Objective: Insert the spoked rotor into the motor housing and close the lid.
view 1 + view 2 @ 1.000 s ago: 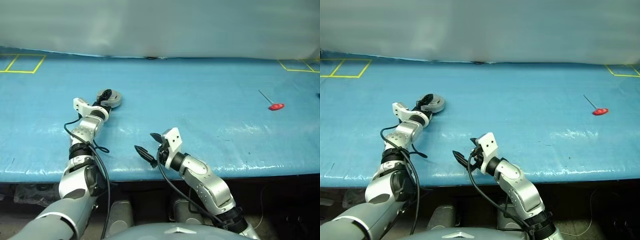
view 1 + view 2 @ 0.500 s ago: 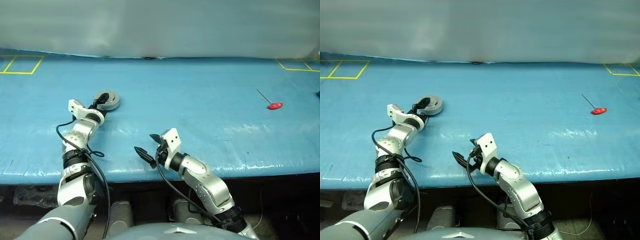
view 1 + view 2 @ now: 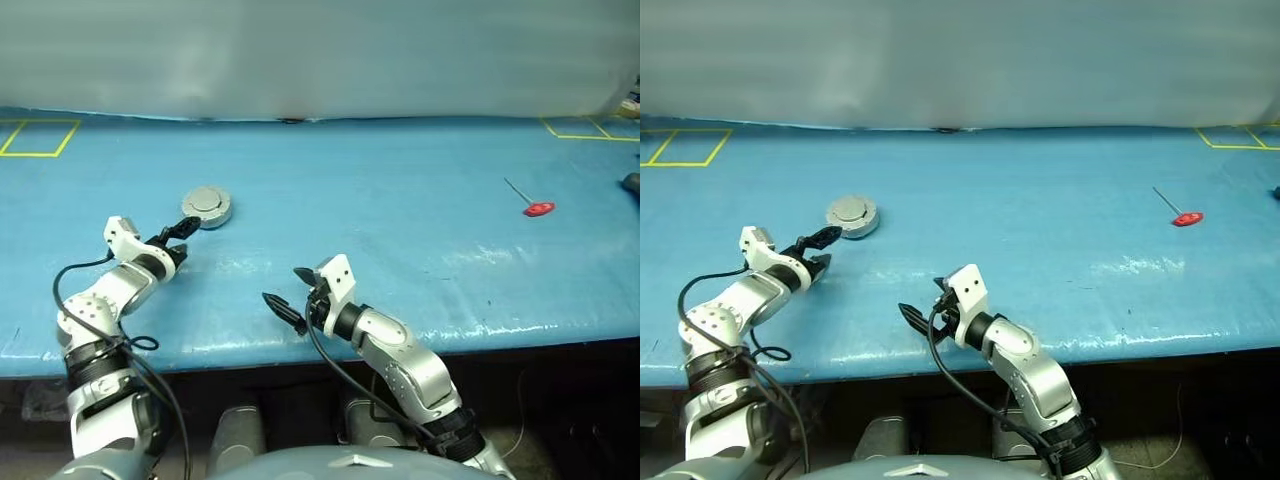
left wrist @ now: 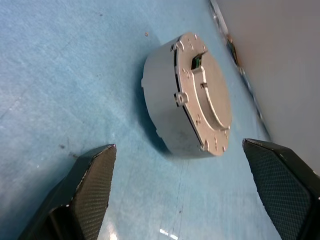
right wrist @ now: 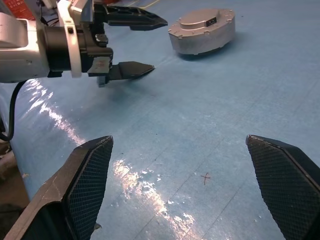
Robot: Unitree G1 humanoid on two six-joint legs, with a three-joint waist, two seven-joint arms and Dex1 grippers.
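both grippers, left gripper [image 3: 183, 231] and right gripper [image 3: 287, 295], stand released and empty, the lid [image 4: 205, 95] sits shut on the motor housing [image 3: 207, 207], so the task looks finished and nothing remains but to stay clear.

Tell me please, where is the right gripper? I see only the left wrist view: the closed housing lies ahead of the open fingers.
Observer: The right gripper hovers open and empty near the front edge of the blue table, well apart from the motor housing.
Operator: What else lies on the table?
Observer: A red-handled tool, far to the robot's right.
Operator: Does the housing stand flat?
Observer: Yes. In the head views it rests flat, and the lid faces up with its plain grey side.
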